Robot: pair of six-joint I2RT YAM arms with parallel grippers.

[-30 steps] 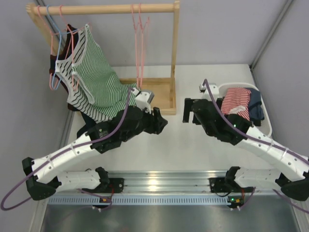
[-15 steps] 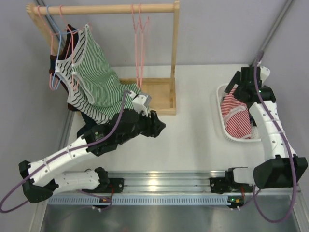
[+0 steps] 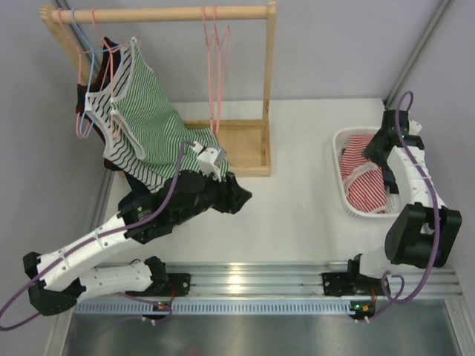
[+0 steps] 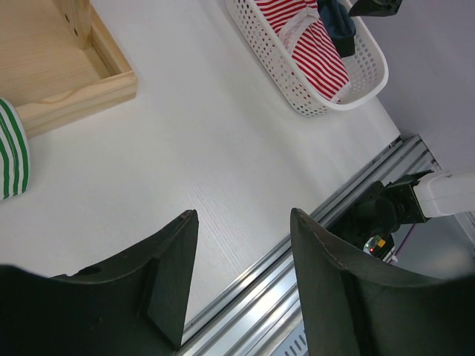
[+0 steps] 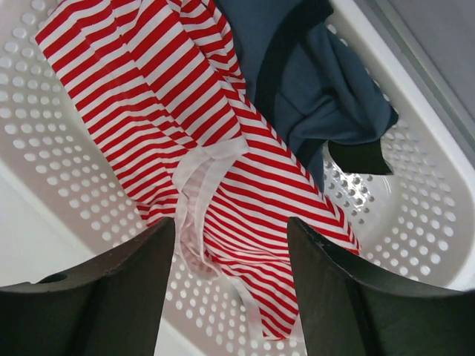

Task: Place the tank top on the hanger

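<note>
Two tools, both released: left tool (image 4: 243,222) idle near the desk's (image 3: 297,208) middle, right tool (image 5: 231,230) poised over the tank top (image 5: 223,170), crumpled in the basket (image 5: 44,170) at the right edge. Pickup stage, apparently. Next: lower, pinch striped fabric, carry to the pink hanger (image 3: 209,74) on the far rail (image 3: 163,13).

Striped tank top (image 3: 369,190) inside white basket (image 3: 361,213)

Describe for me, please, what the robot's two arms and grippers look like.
The left arm and right arm have white tubular links, black joint housings and a purple cable along each. The left gripper and right gripper each have two broad matte black fingers tapering to blunt tips. No markings are legible.
</note>
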